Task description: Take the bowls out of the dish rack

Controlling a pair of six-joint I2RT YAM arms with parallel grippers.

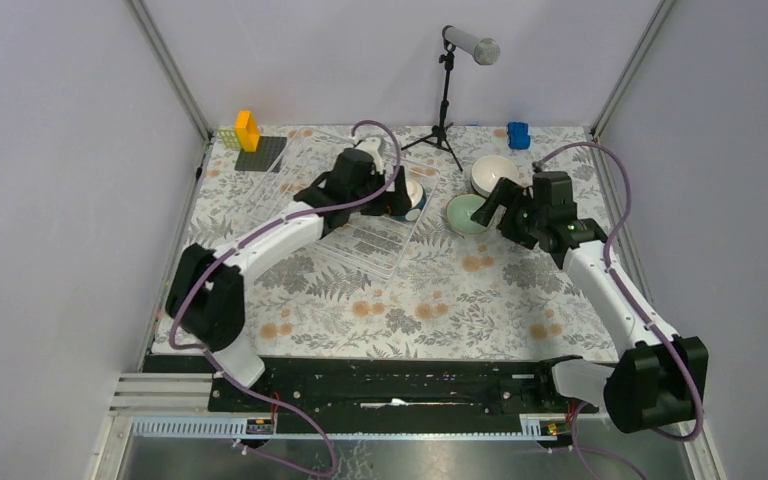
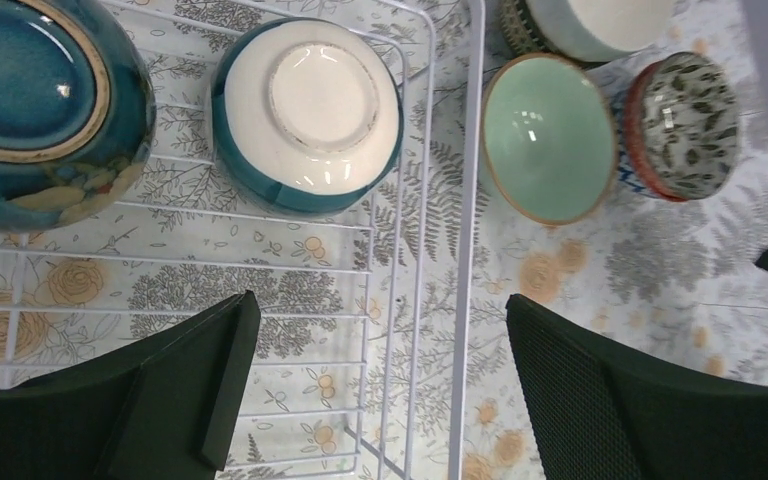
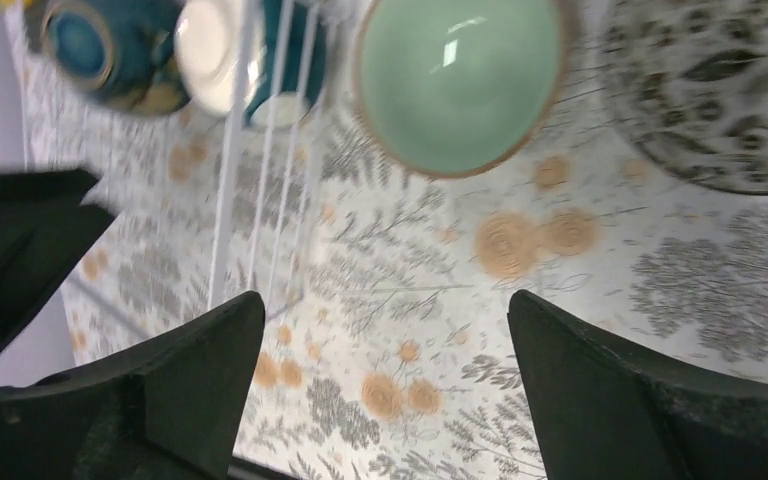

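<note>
The left end effector [image 2: 380, 303] is hovering wide and empty over the dish rack [image 2: 475, 200], where an upturned teal bowl [image 2: 305, 115] is lying just ahead of it, making this the nearer arm. The right end effector [image 3: 385, 300], also gaping empty, is hanging over the tabletop [image 3: 410, 260] beside the pale green bowl [image 3: 460, 80].

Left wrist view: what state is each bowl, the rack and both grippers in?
rack, holds two bowls
teal bowl, in rack, base up
white-based bowl, in rack, base up
green bowl, outside rack, upright, empty
patterned bowl, outside rack, upright
left gripper, jaws open, empty
right gripper, jaws open, empty
</note>
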